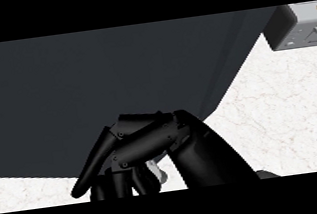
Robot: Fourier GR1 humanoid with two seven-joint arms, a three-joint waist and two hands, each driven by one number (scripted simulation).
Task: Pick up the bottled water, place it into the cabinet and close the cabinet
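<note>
The bottled water cannot be made out as a bottle anywhere in the head view; the only possible hint of it is a small pale grey sliver (pixel 154 171) showing between the black fingers low in the frame, and whether that is the bottle or part of the hand itself I cannot tell. One hand (pixel 148 148) fills the lower middle of the view, its fingers (pixel 98 160) curled downward and its thumb side bunched against them, so it looks closed round something narrow rather than spread wide; it looks to be the robot's right hand, since the wrist leads down toward the lower right. The other hand does not show. Just beyond the knuckles rises a broad dark grey panel (pixel 92 92), most likely the cabinet or its door, which covers most of the view and slants away toward the upper right. The hand sits right at its lower edge, which, in my judgement, suits either carrying the bottle inside or pushing the door shut. Around it lies the white marbled table (pixel 289 112), and at the upper right corner stands a light grey boxy appliance (pixel 304 27), well apart from the hand.
</note>
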